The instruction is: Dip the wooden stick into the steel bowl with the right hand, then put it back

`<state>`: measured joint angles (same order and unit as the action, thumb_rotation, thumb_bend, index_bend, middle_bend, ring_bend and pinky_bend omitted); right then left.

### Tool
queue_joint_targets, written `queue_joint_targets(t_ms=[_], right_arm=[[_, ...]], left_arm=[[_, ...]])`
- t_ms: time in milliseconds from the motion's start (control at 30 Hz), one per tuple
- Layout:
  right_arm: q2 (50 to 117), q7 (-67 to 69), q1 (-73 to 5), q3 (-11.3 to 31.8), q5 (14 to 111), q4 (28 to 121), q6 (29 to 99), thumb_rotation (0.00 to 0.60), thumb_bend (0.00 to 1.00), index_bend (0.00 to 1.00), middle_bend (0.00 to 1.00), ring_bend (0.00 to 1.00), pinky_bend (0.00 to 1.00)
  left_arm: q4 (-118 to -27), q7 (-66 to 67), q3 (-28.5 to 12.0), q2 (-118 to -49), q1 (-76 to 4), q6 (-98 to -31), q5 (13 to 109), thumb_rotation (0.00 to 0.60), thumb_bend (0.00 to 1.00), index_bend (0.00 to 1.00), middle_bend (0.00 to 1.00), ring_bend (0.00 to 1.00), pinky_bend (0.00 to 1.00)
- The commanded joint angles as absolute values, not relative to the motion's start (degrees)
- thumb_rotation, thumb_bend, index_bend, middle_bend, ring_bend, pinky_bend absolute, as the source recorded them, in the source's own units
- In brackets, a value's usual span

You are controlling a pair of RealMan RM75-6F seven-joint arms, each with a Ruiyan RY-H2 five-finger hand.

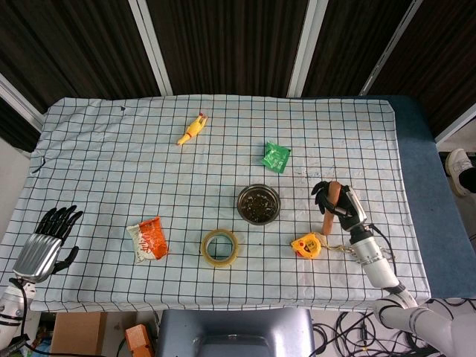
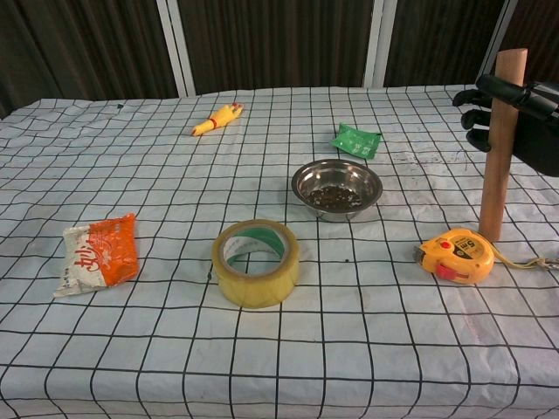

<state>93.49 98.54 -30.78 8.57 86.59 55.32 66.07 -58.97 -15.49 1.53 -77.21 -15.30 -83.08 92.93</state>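
The wooden stick [image 2: 497, 148] stands nearly upright at the right, its lower end at the cloth just behind the tape measure. My right hand [image 2: 524, 113] grips its upper part; in the head view the right hand [image 1: 343, 210] wraps the wooden stick [image 1: 330, 208] right of the bowl. The steel bowl [image 2: 337, 188] holds dark bits and sits mid-table; the steel bowl [image 1: 259, 204] lies left of the stick. My left hand [image 1: 46, 244] hangs at the table's front left corner, fingers apart, holding nothing.
A yellow tape measure [image 2: 459, 255] lies in front of the stick. A tape roll [image 2: 257, 263], an orange snack packet [image 2: 98, 252], a green packet [image 2: 356, 140] and a yellow rubber chicken [image 2: 217, 120] lie on the checked cloth [image 2: 157, 175].
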Motion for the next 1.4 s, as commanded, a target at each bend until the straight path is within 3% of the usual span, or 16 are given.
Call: queue_joint_targets(t_ms=[33, 267, 400, 533, 633, 700, 933, 1100, 1400], right_arm=[[92.58, 97.17, -29.87, 7.81, 86.61, 56.79, 66.61, 0.548, 0.31, 0.68, 0.52, 0.58, 0.78], [91.41, 97.07, -29.00, 7.40, 86.61, 58.28, 67.62, 0.600, 0.31, 0.78, 0.62, 0.68, 0.88], [90.75, 97.35, -28.72, 7.26, 86.82, 58.78, 68.20, 0.600, 0.31, 0.85, 0.68, 0.76, 0.98], [90.33, 97.51, -28.68, 7.06, 87.12, 59.10, 68.42, 0.600, 0.34, 0.91, 0.74, 0.81, 1.00], [90.13, 97.58, -28.66, 6.89, 87.36, 59.24, 68.56, 0.600, 0.39, 0.97, 0.80, 0.86, 1.00], [89.95, 97.62, -28.62, 6.82, 87.53, 59.44, 68.85, 0.600, 0.47, 1.00, 0.86, 0.92, 1.00], [89.57, 97.33, -29.51, 6.35, 89.19, 60.12, 69.70, 0.600, 0.75, 1.00, 0.99, 1.00, 1.00], [89.35, 93.09, -31.35, 7.55, 88.56, 63.31, 68.23, 0.600, 0.77, 1.00, 1.00, 1.00, 1.00], [89.34, 76.65, -39.53, 15.10, 84.47, 73.97, 62.43, 0.600, 0.77, 1.00, 1.00, 1.00, 1.00]], left_arm=[[-59.04, -15.38, 1.54, -77.10, -15.26, -83.08, 92.93, 0.600, 0.43, 0.00, 0.00, 0.00, 0.05], [-59.37, -15.14, 1.52, -76.83, -15.20, -83.04, 92.90, 0.600, 0.43, 0.00, 0.00, 0.00, 0.05], [-59.48, -15.14, 1.51, -76.72, -15.23, -82.90, 92.87, 0.600, 0.42, 0.00, 0.00, 0.00, 0.05], [-59.52, -15.16, 1.54, -76.69, -15.23, -82.85, 92.91, 0.600, 0.42, 0.00, 0.00, 0.00, 0.05], [-59.53, -15.21, 1.54, -76.69, -15.22, -82.79, 92.87, 0.600, 0.42, 0.00, 0.00, 0.00, 0.05], [-59.49, -15.26, 1.57, -76.69, -15.22, -82.66, 92.84, 0.600, 0.42, 0.00, 0.00, 0.00, 0.05], [-59.23, -15.63, 1.66, -76.78, -15.16, -82.31, 92.73, 0.600, 0.42, 0.00, 0.00, 0.00, 0.05], [-59.28, -15.71, 1.72, -76.86, -15.30, -82.22, 92.93, 0.600, 0.42, 0.00, 0.00, 0.00, 0.05], [-59.10, -16.08, 1.36, -76.72, -15.49, -82.58, 92.96, 0.600, 0.42, 0.00, 0.00, 0.00, 0.05]])
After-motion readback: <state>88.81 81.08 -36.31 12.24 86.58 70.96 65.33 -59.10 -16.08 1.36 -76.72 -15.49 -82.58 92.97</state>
